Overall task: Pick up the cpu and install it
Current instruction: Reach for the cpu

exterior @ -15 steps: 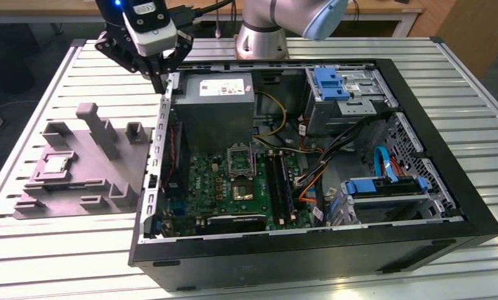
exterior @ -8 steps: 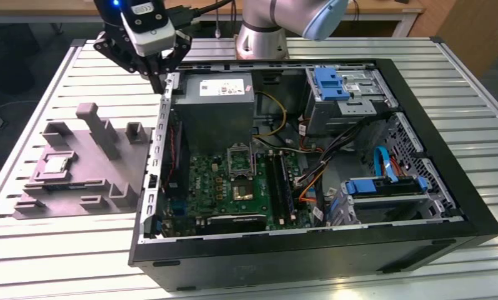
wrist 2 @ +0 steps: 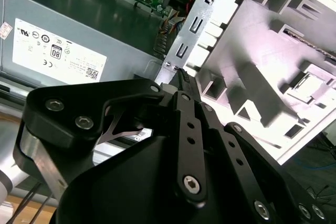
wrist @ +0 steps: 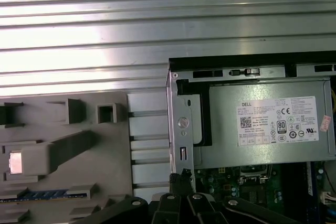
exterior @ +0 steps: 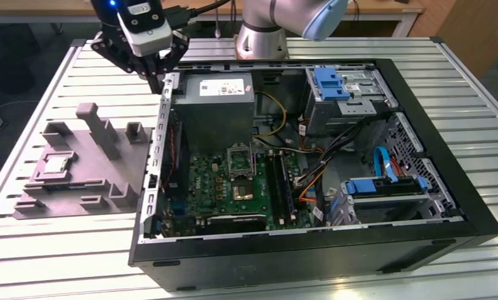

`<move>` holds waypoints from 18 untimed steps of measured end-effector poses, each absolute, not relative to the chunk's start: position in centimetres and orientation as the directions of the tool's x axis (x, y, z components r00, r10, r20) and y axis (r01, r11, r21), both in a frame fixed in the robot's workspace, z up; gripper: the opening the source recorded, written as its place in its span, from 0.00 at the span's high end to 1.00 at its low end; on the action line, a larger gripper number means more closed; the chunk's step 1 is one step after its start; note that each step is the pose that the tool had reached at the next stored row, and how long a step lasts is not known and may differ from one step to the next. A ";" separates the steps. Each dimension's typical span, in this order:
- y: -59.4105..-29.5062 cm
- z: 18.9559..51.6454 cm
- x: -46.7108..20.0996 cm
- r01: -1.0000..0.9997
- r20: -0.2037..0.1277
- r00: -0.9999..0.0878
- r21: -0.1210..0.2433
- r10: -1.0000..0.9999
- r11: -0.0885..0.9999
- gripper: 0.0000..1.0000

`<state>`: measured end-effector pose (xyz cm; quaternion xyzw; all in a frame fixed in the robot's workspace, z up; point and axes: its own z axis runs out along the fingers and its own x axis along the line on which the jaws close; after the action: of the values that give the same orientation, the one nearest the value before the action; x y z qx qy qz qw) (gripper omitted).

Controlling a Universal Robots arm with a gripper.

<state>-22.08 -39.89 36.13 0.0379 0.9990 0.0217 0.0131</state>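
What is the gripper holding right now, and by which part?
Nothing. The gripper hangs shut and empty by the case corner; the cpu lies in the grey tray, untouched.

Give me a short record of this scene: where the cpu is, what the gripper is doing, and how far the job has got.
cpu: lies in a recess of the grey fixture, outside the case
gripper: shut, empty, by the case's side wall near the power supply
case: open, on the slatted table
progress: cpu not yet picked up
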 end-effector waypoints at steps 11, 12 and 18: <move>-39.9 36.1 -23.0 0.075 -0.024 -0.997 0.044 0.076 0.996 0.89; -39.9 36.1 -23.1 0.075 -0.024 -0.997 0.044 0.076 0.996 0.89; -39.9 36.1 -23.5 0.075 -0.024 -0.997 0.044 0.076 0.996 0.89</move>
<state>-23.46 -39.90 36.10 0.0379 0.9990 0.0217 0.0131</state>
